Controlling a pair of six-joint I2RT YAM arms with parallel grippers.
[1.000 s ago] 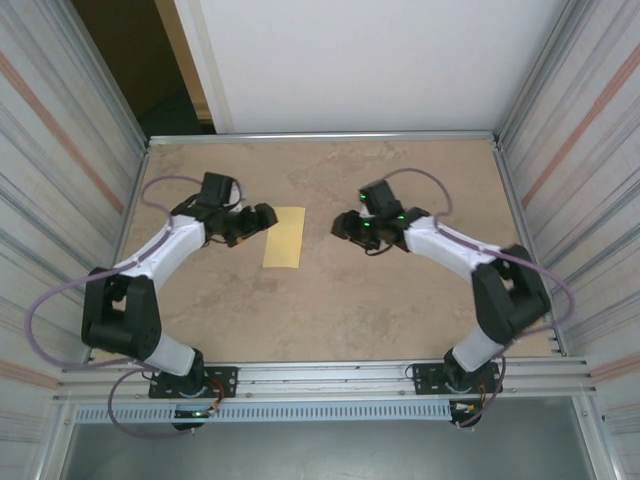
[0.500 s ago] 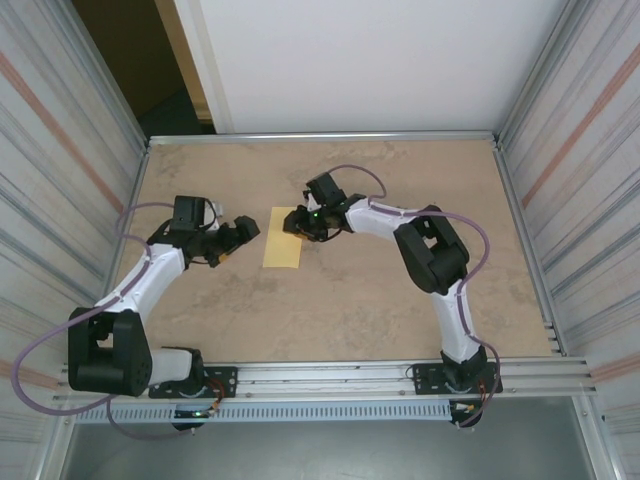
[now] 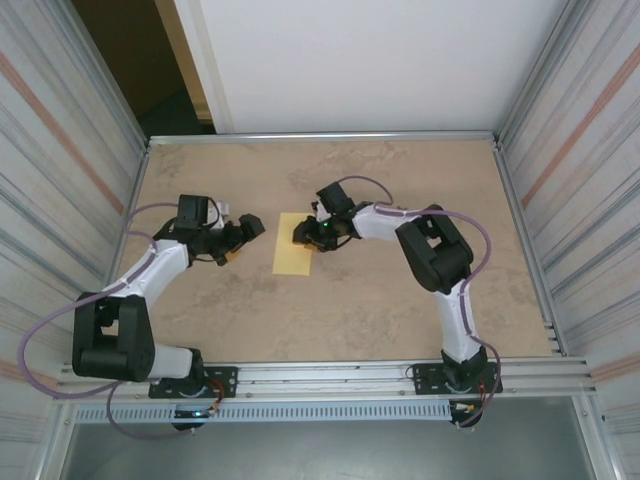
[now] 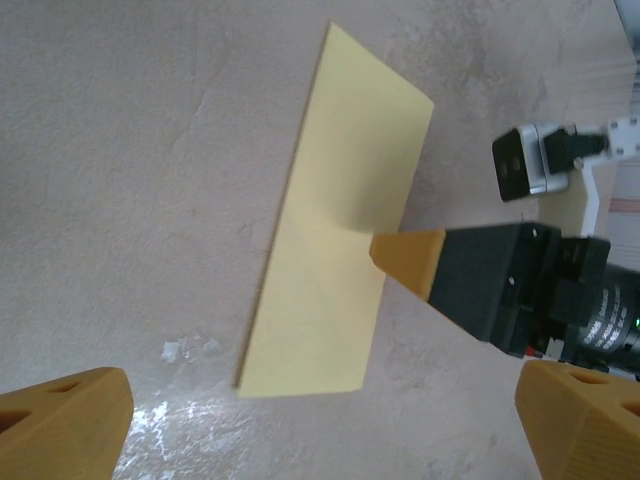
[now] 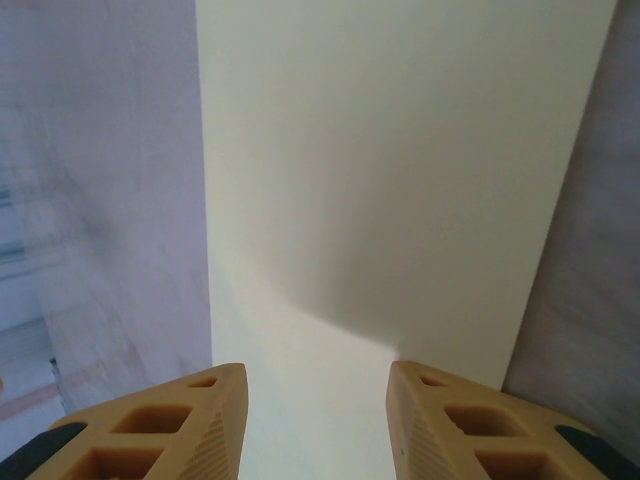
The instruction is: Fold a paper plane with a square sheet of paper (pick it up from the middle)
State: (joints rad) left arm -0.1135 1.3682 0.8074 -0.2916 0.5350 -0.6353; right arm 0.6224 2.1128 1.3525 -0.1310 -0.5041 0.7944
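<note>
Folded yellow paper [image 3: 290,260] flat on worktop [image 3: 350,310], right fingers [image 5: 170,430] parted over the middle of its right edge, left fingers [image 4: 60,425] spread wide to its left

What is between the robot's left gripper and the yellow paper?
Nothing but tabletop. In the top view, a bare strip of table separates the left gripper from the paper.

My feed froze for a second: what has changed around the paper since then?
The right tool swung left across the table and now sits over the paper's right edge, jaws apart, gripping nothing. The left tool backed slightly away to the left, open wide. The paper slid a little to the right; it still lies flat.
</note>
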